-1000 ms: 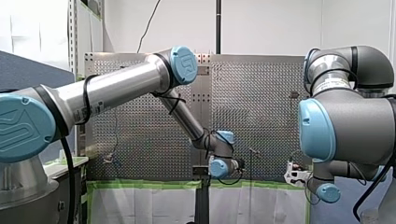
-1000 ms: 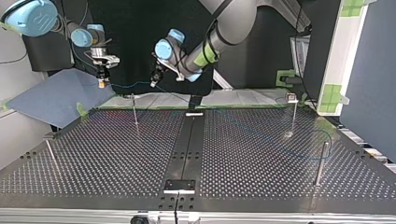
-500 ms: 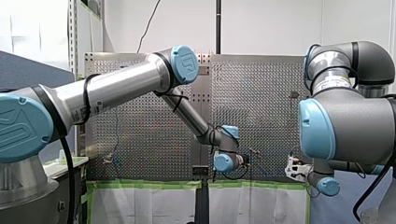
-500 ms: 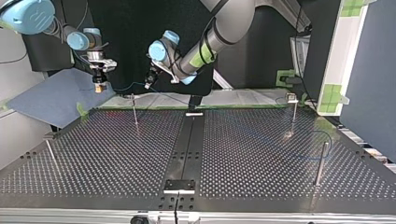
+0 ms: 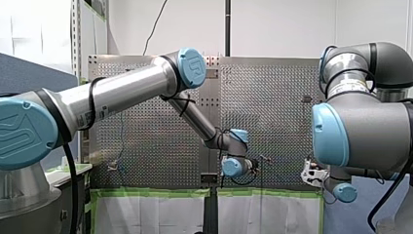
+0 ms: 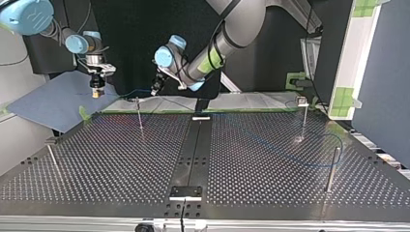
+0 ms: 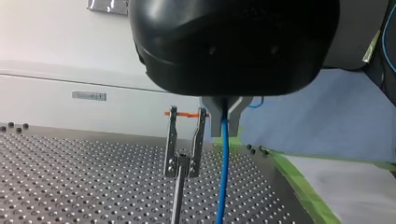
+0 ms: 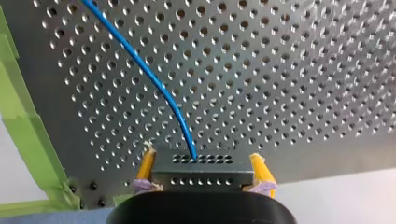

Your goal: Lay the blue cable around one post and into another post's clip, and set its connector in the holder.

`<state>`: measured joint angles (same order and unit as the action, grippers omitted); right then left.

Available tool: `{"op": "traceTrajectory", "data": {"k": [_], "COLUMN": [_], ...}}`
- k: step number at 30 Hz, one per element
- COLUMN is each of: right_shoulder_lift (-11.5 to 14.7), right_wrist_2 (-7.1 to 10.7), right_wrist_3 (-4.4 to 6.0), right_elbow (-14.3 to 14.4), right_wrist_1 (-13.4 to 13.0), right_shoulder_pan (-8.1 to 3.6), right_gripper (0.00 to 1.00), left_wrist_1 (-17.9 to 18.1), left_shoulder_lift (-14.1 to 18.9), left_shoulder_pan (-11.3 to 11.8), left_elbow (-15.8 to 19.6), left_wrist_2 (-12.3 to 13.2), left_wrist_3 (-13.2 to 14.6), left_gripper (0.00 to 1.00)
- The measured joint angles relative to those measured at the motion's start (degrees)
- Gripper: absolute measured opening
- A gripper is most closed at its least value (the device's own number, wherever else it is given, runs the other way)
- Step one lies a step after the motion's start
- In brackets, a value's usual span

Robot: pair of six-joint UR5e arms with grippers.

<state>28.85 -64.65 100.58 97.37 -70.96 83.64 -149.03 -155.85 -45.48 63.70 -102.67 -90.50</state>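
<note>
Left gripper [image 7: 224, 127] is clenched on the blue cable [image 7: 221, 186], which drops straight down from between its fingers toward the tabletop [image 7: 70, 186]. Just beside the gripper stands the clip post [image 7: 183, 149] with its forked top upright. The cable hangs outside the fork, apart from it. All of this sits near the tabletop's edge on the arms' side, where green tape [image 7: 299, 191] lines the rim.

Right gripper [image 8: 201, 157] is grasping the connector [image 8: 201, 173] — a dark block pinched between yellow pads [image 8: 146, 167]. The cable leaves the block's front face and arcs out over the perforated surface. The connector is up in the air by the tabletop's corner on the arms' side, not resting on anything.

From across the table, the cable hangs in a shallow span between the right gripper [image 6: 96, 93] and the left gripper [image 6: 155, 90]. It then runs down across the tabletop to a wide bend by a plain post [image 6: 331, 169] near the side edge. Can't tell whether it touches that post.
</note>
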Motion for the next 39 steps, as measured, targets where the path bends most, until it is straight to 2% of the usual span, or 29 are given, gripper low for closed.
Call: {"op": "traceTrajectory", "data": {"k": [5,17,30,39], "right_shoulder_lift": [-0.02,0.01,0.54,2.09], "right_wrist_2": [-0.06,0.64,1.09,1.18], "right_wrist_3": [0.44,0.45,0.34,0.44], "right_elbow": [-0.25,-1.23,-1.26,-1.26], "right_wrist_1": [0.14,0.80,0.87,1.29], "right_shoulder_pan": [-0.36,-0.43,-0.44,-0.49], "right_gripper": [0.00,0.00,0.00,0.00], "left_wrist_1": [-0.06,-0.42,-0.46,-0.82], "left_shoulder_lift": [0.00,0.01,0.31,1.96], "left_shoulder_pan": [0.32,1.06,-0.10,0.50], "left_elbow": [-0.04,-0.11,-0.28,-1.12], "left_wrist_2": [-0.02,0.15,-0.09,-0.09], "left_wrist_3": [-0.17,-0.23,2.27,1.23], "left_gripper": [0.00,0.00,0.00,0.00]}}
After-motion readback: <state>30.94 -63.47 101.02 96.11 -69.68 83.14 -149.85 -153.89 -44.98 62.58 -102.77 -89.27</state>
